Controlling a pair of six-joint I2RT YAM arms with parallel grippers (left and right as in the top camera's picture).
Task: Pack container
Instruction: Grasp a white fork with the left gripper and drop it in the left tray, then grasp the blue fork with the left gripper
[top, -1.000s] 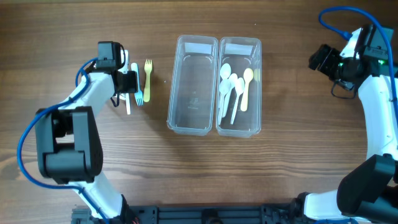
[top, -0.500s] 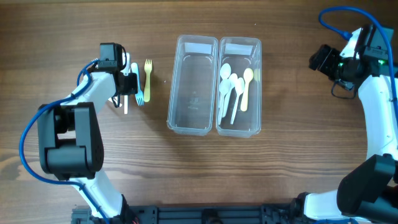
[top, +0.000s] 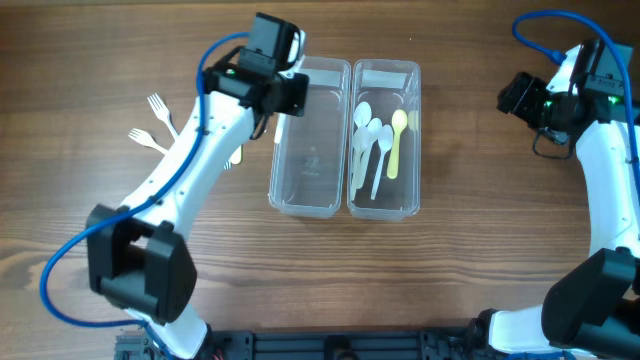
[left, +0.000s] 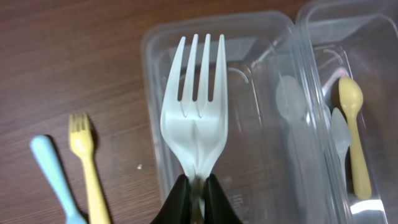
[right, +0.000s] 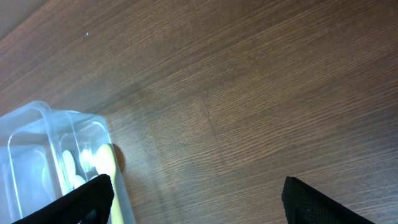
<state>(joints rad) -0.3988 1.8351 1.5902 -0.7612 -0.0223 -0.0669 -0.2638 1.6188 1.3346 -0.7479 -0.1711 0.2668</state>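
containers (top: 349, 120), two clear tubs, stand side by side mid-table. their pale labels (top: 320, 77) are too blurred to read. leftmost, white forks (top: 158, 105) lie on the wood (top: 480, 250), then a blue utensil (left: 50, 168) and a yellow fork (left: 87, 162). the left gripper (left: 196, 186) pinches a white fork (left: 194, 118) over the empty left container (top: 272, 190). the right container (top: 416, 150) holds white spoons (top: 365, 135) and a yellow spoon (top: 397, 140). the right gripper (right: 199, 199) hangs spread wide.

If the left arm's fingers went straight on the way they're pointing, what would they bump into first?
Probably the empty clear plastic container. The left gripper, shut on a white plastic fork, points into it, so the fork's prongs would likely touch its floor first. Depth is hard to judge.
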